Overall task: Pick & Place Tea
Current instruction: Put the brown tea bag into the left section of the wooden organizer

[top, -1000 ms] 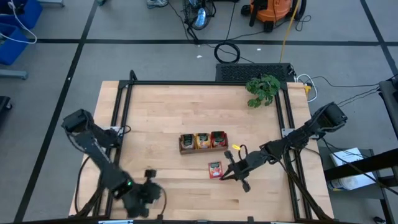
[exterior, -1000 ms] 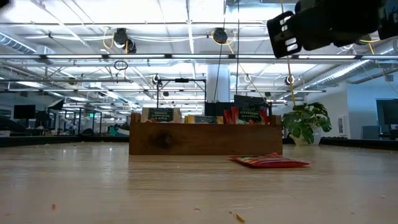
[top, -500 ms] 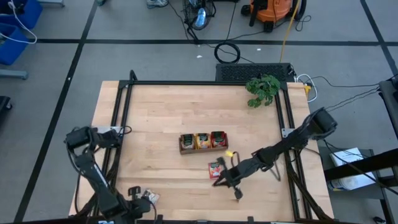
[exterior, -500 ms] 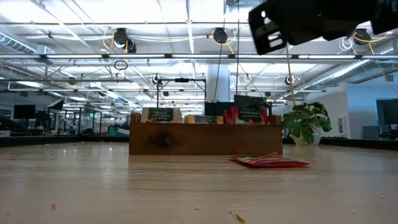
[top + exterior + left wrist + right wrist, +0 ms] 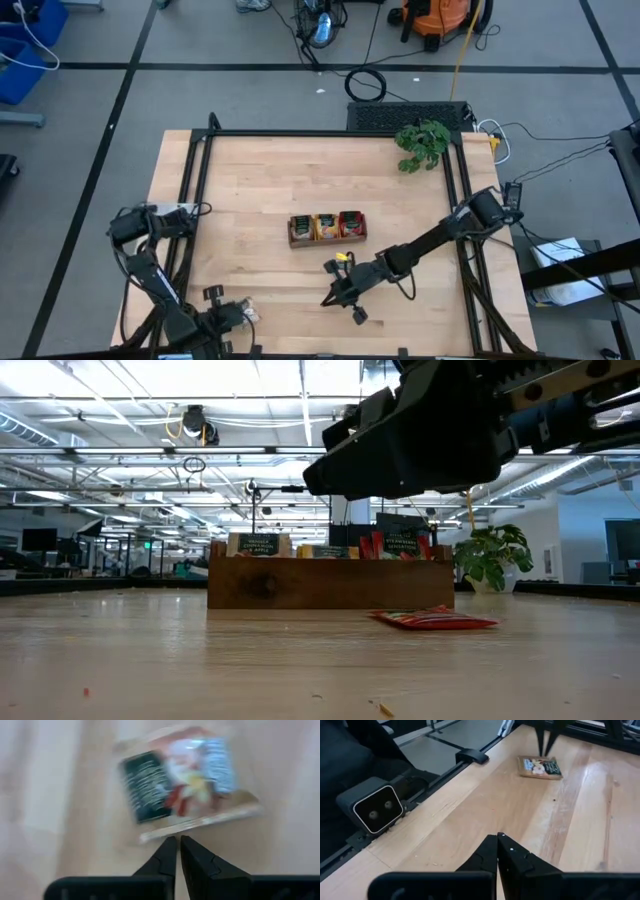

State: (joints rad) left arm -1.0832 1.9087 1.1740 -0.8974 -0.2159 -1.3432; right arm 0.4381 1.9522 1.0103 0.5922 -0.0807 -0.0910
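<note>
Under right arm, red sachet, perhaps hidden overhead.

The wooden table carries a brown tray, a plant and loose sachets

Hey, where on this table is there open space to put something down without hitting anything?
The wide bare wood between the long brown wooden tray and the leafy green plant is free. It is crowded in front of the tray, where the right gripper hangs, and at the near left corner, where the left gripper meets a flat tea sachet.
</note>
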